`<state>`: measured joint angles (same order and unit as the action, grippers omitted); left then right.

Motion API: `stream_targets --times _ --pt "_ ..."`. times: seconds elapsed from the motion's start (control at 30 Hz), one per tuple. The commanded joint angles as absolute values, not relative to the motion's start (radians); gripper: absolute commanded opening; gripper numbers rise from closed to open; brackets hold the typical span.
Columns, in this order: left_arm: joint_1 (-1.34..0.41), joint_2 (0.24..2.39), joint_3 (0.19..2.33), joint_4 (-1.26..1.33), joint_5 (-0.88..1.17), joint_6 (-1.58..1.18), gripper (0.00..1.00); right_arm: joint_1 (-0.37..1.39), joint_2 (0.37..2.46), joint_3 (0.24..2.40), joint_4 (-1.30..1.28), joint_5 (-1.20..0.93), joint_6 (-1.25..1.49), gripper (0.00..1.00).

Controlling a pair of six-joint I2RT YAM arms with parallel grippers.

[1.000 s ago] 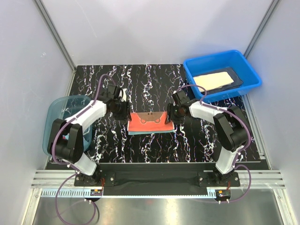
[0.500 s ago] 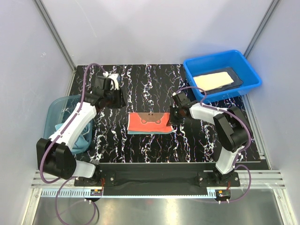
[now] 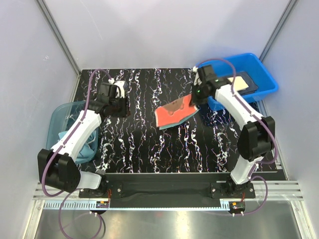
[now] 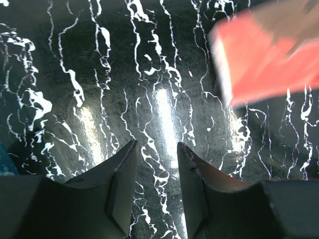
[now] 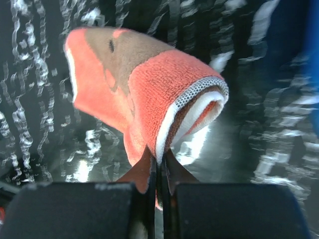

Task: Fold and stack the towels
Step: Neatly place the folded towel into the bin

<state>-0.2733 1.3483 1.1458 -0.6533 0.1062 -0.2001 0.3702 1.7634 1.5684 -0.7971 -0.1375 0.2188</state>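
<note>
Holding the red towel (image 3: pixel 173 112) in my right gripper (image 5: pixel 158 160) — jaws pinched on its folded edge, hanging above the table (image 3: pixel 149 149) beside the blue bin (image 3: pixel 266 82) | left gripper (image 4: pixel 157 149) — jaws apart.

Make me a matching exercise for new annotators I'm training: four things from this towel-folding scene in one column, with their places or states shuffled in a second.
Column one:
1. red towel
2. pale yellow towel
3. left fingers
4. teal tub

Column two:
A. lying in the blue bin
B. apart, holding nothing
C. pinched by the right fingers, hanging in the air
D. at the scene's left side

Pairs: 1-C, 2-A, 3-B, 4-D
</note>
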Motion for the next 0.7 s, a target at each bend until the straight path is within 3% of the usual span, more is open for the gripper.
stream_targets --times 0.0,0.4,0.67 --pt "-0.267 1.322 1.132 -0.609 0.158 -0.187 0.42 0.272 1.801 1.751 -0.974 -0.097 0.054 0.0" --pt "-0.268 1.351 1.12 -0.575 0.279 -0.187 0.42 0.019 2.177 2.443 -1.215 -0.008 -0.228 0.0" --pt "-0.268 1.35 1.115 -0.568 0.299 -0.187 0.42 -0.09 2.255 2.493 -1.028 -0.011 -0.368 0.0"
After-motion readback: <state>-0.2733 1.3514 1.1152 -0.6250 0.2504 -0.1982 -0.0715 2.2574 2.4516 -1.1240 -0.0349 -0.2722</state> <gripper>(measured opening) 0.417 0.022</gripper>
